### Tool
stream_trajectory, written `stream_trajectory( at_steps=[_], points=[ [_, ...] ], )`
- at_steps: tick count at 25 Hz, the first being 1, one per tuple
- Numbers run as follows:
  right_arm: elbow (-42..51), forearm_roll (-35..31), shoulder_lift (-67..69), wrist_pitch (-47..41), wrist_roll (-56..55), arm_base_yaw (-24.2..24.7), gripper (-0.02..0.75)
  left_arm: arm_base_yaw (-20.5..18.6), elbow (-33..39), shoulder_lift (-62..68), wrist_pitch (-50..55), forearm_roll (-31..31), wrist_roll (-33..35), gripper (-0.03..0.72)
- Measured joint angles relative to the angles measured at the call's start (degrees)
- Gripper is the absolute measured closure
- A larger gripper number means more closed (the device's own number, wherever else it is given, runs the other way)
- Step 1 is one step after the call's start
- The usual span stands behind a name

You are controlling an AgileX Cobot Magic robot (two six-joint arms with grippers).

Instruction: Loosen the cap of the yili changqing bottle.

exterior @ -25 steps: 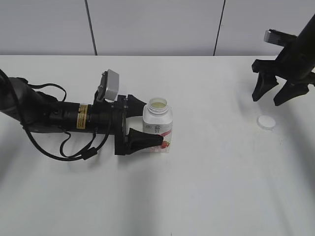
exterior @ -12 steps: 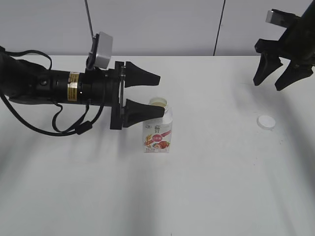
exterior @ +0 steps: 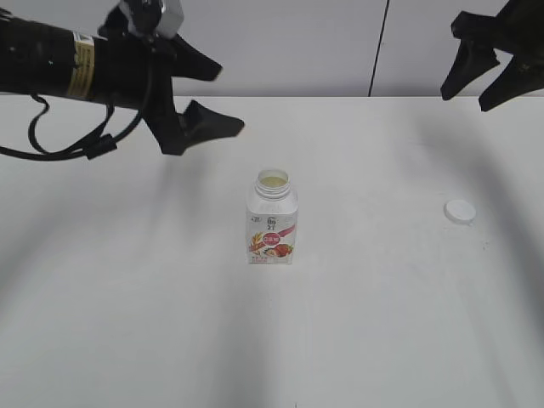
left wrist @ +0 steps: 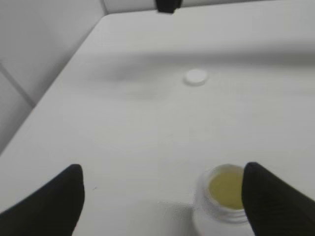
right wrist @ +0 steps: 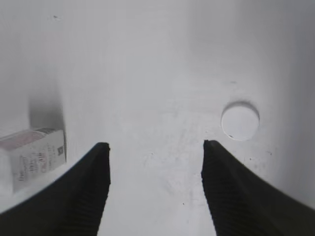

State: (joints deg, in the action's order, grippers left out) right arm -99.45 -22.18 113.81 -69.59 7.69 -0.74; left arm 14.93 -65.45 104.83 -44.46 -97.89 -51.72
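The yili changqing bottle (exterior: 272,218) stands upright mid-table with its neck open, pale liquid showing inside; it also shows in the left wrist view (left wrist: 224,199) and the right wrist view (right wrist: 32,157). The white cap (exterior: 460,211) lies loose on the table to the right, apart from the bottle; it shows in the left wrist view (left wrist: 196,77) and the right wrist view (right wrist: 239,121). My left gripper (exterior: 223,98) is open and empty, raised up and to the left of the bottle. My right gripper (exterior: 472,89) is open and empty, high at the far right above the cap.
The white table (exterior: 357,323) runs to a pale panelled wall (exterior: 272,42) at the back. The left arm's black cables (exterior: 68,149) hang over the table's left side.
My left gripper has pulled away from the bottle and risen up and to the left. My right gripper has lifted higher. The bottle and cap have stayed put.
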Motion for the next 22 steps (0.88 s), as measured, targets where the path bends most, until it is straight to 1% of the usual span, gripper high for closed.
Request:
stream_trajectory(
  at_steps=[4, 6, 8, 10, 12, 14, 15, 18, 19, 22],
  points=[
    [-2.79, -1.34, -1.60, -0.07, 0.00, 0.00, 0.267, 0.00, 0.00, -6.28, 16.91, -5.19, -5.54, 0.095],
    [-4.05, -1.74, -2.09, -0.07, 0.00, 0.00, 0.267, 0.00, 0.00, -8.25, 25.06, -6.39, -9.13, 0.095],
    [-5.04, -1.87, -2.43, -0.07, 0.00, -0.05, 0.267, 0.00, 0.00, -9.32, 34.74, -6.67, -12.50, 0.095],
    [-5.74, -2.33, -2.67, -0.07, 0.00, -0.05, 0.267, 0.00, 0.00, -9.38, 43.03, -3.16, -14.07, 0.095],
    [-6.21, -2.65, -2.73, -0.14, -0.05, -0.05, 0.267, 0.00, 0.00, -9.25, 50.66, 2.57, -14.23, 0.095],
    [-6.49, -2.70, -2.73, -0.14, -0.05, -0.05, 0.267, 0.00, 0.00, -9.25, 56.22, 11.47, -12.30, 0.095],
    [-6.49, -2.72, -2.73, -0.14, -0.05, -0.05, 0.267, 0.00, 0.00, -9.25, 59.65, 16.39, -9.35, 0.095],
    [-6.49, -2.77, -2.73, -0.14, 0.01, -0.05, 0.267, 0.00, 0.00, -9.21, 66.82, 36.98, 3.98, 0.095],
    [-6.49, -2.84, -2.73, -0.14, 0.01, -0.05, 0.267, 0.00, -0.31, -9.21, 69.30, 42.74, 8.58, 0.095],
    [-6.49, -2.84, -2.73, -0.14, 0.01, -0.05, 0.267, 0.19, -2.66, -9.32, 74.57, 62.83, 21.03, 0.100]
  ],
)
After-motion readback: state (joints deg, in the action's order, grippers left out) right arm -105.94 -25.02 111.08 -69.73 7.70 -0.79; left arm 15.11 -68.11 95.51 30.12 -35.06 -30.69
